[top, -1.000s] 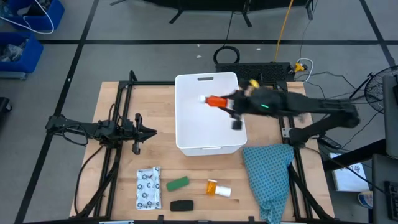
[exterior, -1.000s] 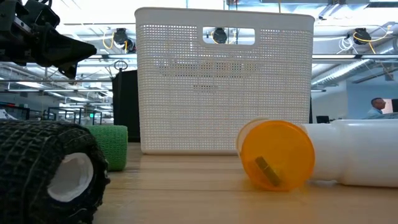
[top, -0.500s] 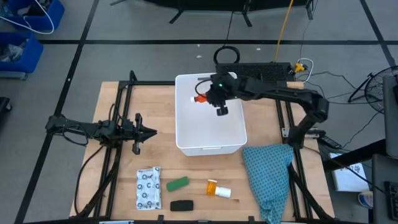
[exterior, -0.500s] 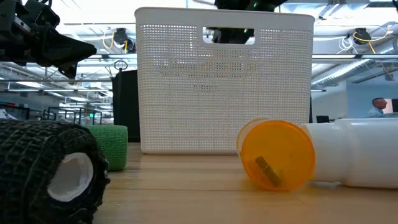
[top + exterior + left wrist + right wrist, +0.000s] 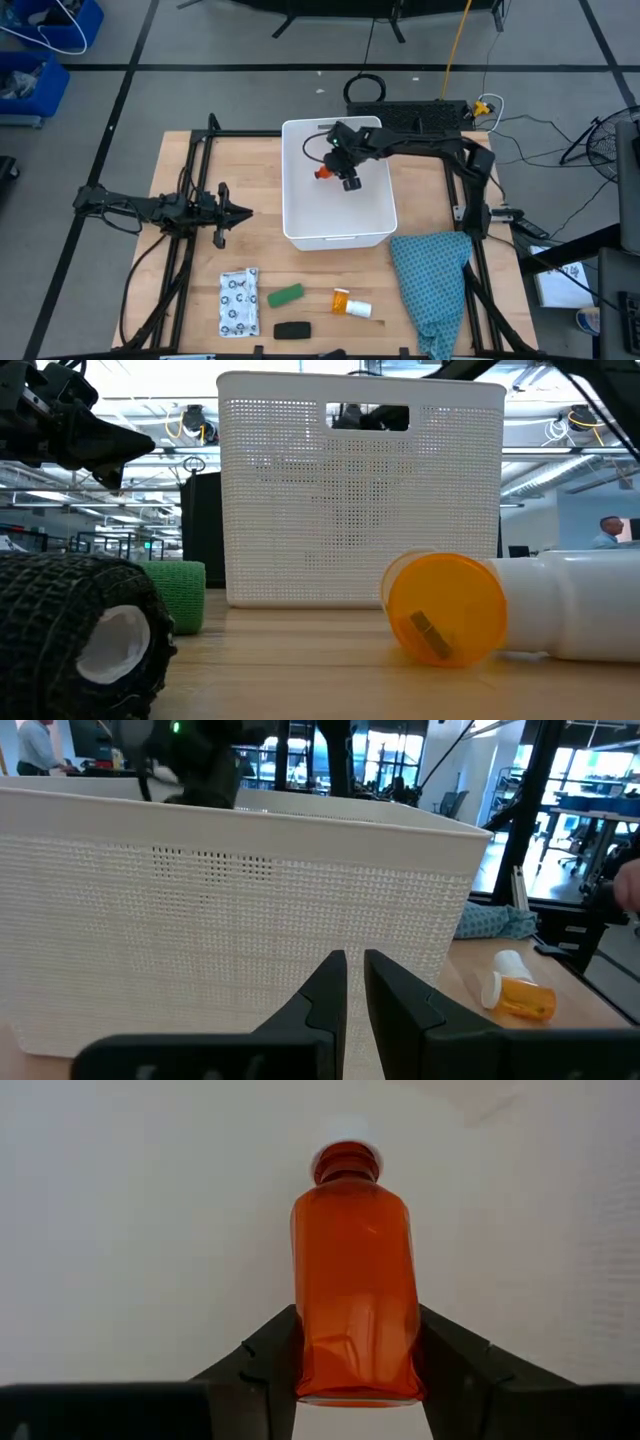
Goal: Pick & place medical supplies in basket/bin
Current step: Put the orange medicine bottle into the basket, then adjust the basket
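My right gripper [image 5: 338, 168] reaches over the white bin [image 5: 375, 215] from the table's right and is shut on a red bottle with a white cap [image 5: 322, 171]. The right wrist view shows the bottle [image 5: 353, 1280] against the bin's white inside. Through the bin's handle slot the low view shows part of that gripper [image 5: 366, 418]. The white dotted packet [image 5: 238, 302], green oblong [image 5: 286, 295], black oblong [image 5: 291, 330] and orange vial [image 5: 351, 303] lie on the table near its front edge. My left gripper [image 5: 240, 211] waits, shut, left of the bin. My right gripper pinches the red bottle between its two fingers [image 5: 270, 1355] at the body's bottom end [image 5: 350, 1370], opposite the white cap [image 5: 345, 1135]. The bottle lies along the fingers, its cap pointing away from the gripper. It is inside the bin's outline; whether it touches the floor cannot be told.
A teal patterned cloth [image 5: 432, 275] lies right of the bin's near corner. Close to the low camera are the black roll [image 5: 80, 630], green roll [image 5: 182, 595] and orange vial [image 5: 445, 608]. Black frame rails run along both table sides.
My right gripper has lowered the red bottle from over the bin's middle, shifting it slightly toward the table's left. It has turned and come down into the bin, showing lower through the handle slot. It has stayed shut on the bottle.
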Controlling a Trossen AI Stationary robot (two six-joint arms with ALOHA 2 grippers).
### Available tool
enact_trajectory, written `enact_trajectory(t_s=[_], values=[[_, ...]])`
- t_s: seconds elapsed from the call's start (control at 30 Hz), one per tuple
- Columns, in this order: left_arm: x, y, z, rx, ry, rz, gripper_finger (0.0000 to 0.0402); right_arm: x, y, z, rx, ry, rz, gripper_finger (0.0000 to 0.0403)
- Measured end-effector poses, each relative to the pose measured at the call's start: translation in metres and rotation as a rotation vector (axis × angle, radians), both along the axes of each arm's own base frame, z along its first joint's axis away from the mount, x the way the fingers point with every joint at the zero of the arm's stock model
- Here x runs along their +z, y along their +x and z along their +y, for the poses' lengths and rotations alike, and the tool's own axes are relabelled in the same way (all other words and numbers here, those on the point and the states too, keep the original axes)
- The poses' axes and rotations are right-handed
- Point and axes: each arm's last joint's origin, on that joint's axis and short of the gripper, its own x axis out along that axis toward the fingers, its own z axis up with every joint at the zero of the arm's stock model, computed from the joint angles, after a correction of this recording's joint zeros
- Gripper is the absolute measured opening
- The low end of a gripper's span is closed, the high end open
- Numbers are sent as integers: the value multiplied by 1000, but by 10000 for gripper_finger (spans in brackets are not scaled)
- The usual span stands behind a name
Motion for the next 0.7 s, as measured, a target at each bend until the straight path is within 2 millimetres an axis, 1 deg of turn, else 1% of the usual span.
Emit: enact_trajectory(t_s=[0.1,0.17,0.27,0.4,0.6,0.7], values=[[0,0,0,0,0,0,42,-15,3,0,-16,28,33,151],[0,0,0,0,0,1,42,-21,5,-1,-29,42,43,154],[0,0,0,0,1,4,42,-26,6,-2,-59,54,47,155],[-1,0,0,0,2,9,42,-26,5,-2,-93,47,57,165],[-1,0,0,-1,2,8,42,-22,1,-1,-92,43,79,215],[-1,0,0,0,3,9,42,-19,0,-1,-117,-13,99,244]])
